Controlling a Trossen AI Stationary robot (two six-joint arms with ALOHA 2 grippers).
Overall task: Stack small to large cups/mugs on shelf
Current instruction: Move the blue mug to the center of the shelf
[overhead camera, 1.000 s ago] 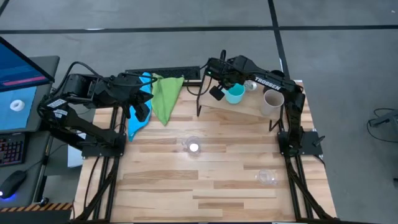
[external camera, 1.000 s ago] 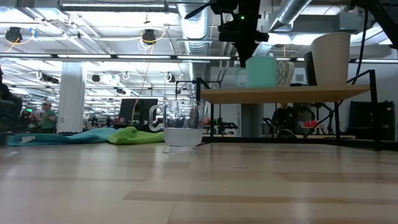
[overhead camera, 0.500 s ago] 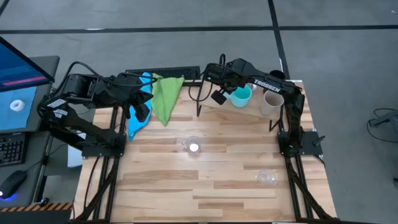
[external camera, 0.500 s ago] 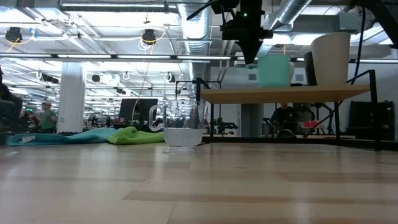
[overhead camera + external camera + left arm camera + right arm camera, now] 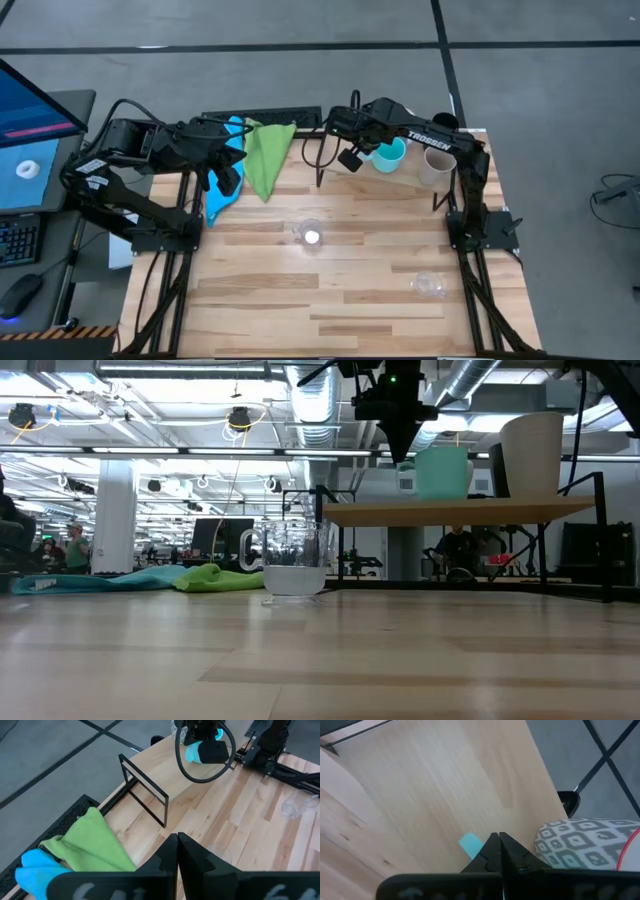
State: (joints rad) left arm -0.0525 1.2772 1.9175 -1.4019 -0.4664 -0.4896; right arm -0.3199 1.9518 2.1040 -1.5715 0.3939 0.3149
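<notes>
The cyan handled ceramic mug [image 5: 388, 154] is standing on the low light-wood shelf on black metal legs [image 5: 345, 170], near the table's far right corner, beside the beige tumbler [image 5: 436, 165]. In the high view, the right tool [image 5: 352, 150] is hanging over the shelf's left part with its fingers pressed together, gripping nothing, while the left tool [image 5: 225, 180] is waiting near the far left edge over the green and blue cloths [image 5: 262, 155]. Two small clear cups [image 5: 309, 233] are sitting on the light plank table [image 5: 330, 300].

In the low view, the mug [image 5: 441, 472] is resting flat on the shelf [image 5: 455, 512].

The left wrist view is showing its own fingers [image 5: 167, 857] pressed together.

The right wrist view is showing closed fingertips [image 5: 495, 847] above bare shelf wood [image 5: 450, 790], beside a patterned white mug [image 5: 585, 845].

A second ago the mug was sitting further left under the tool; it has been nudged right, towards the tumbler. Judging from this, pushing slowly and low on the mug's wall should be keeping it from tipping.
</notes>
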